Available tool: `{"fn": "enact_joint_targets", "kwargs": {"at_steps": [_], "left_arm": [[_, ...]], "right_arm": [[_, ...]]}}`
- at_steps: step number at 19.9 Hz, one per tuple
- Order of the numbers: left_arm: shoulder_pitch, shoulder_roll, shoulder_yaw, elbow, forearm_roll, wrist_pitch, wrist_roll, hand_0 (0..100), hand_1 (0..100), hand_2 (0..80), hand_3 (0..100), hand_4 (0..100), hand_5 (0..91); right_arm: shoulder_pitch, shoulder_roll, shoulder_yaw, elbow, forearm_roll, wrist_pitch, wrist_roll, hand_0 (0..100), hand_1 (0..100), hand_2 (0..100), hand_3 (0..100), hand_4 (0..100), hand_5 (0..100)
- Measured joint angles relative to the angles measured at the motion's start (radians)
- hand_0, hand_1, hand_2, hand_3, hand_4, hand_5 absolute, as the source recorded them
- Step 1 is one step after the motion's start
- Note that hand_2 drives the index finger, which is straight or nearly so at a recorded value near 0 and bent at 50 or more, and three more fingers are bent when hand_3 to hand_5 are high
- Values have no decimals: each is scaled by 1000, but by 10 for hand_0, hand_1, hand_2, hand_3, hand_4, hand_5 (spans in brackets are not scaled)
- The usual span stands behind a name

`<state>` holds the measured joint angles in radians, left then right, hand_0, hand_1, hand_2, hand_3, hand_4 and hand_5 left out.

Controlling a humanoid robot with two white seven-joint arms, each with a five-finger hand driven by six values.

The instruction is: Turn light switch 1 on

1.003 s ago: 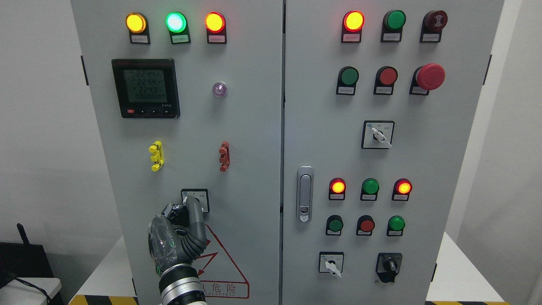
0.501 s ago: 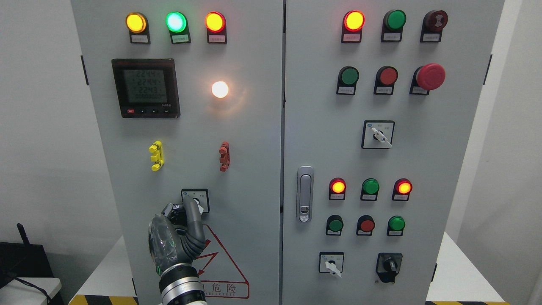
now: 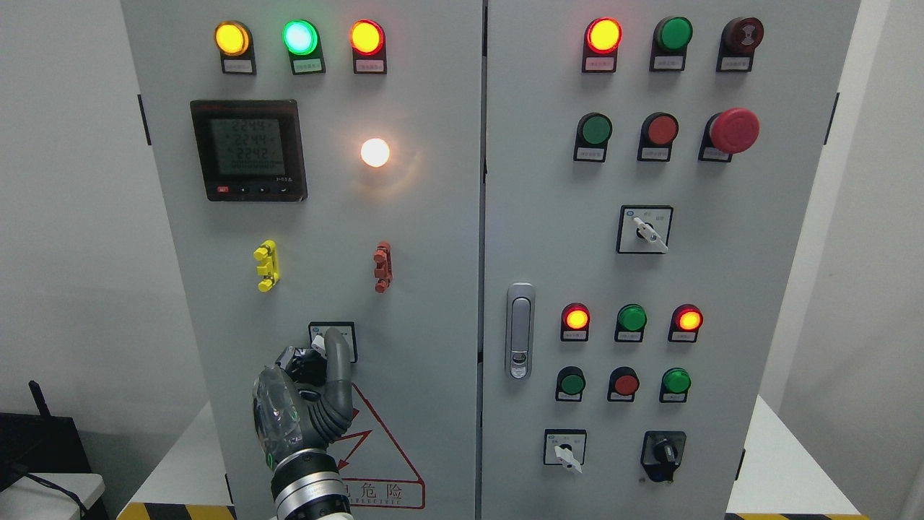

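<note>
Light switch 1 (image 3: 333, 341), low on left cabinet door: small rigid rotary knob, stiff detent likely. Left hand (image 3: 310, 390) fingers pinched on knob; grip its narrow lever. Lamp (image 3: 375, 152) lit.

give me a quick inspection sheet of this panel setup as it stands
surface: grey two-door cabinet, doors shut, door handle on the right door
job's things: rotary switch low on the left door, partly hidden by the hand; round lamp above it glows white
clutter: nothing seen
grippers: left hand at the rotary switch, one finger up over its knob; right hand not in view
cables: black cable at lower left
surroundings: white walls, meter display lit, emergency stop on the right door
</note>
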<state>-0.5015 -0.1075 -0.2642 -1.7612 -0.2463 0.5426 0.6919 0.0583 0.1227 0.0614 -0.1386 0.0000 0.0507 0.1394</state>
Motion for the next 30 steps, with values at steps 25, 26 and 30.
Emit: {"fn": "enact_joint_targets", "kwargs": {"at_steps": [25,26,30], "left_arm": [[73,-3,11,-33,0,-40,6,168,290,658,743,772,673],[84,-2,12,-37,0,-60,-3,155,304,659,747,780,675],[151,2,25,-50,1,-194,-41,80,349,647,768,795,635]], "right_arm": [[0,0,0,0,0,0,-3,120,389,0,0,0,0],[0,0,0,0,0,0,-3,120,389,0,0,0,0],[0,0,0,0,0,0,-3,120,389,0,0,0,0]]}}
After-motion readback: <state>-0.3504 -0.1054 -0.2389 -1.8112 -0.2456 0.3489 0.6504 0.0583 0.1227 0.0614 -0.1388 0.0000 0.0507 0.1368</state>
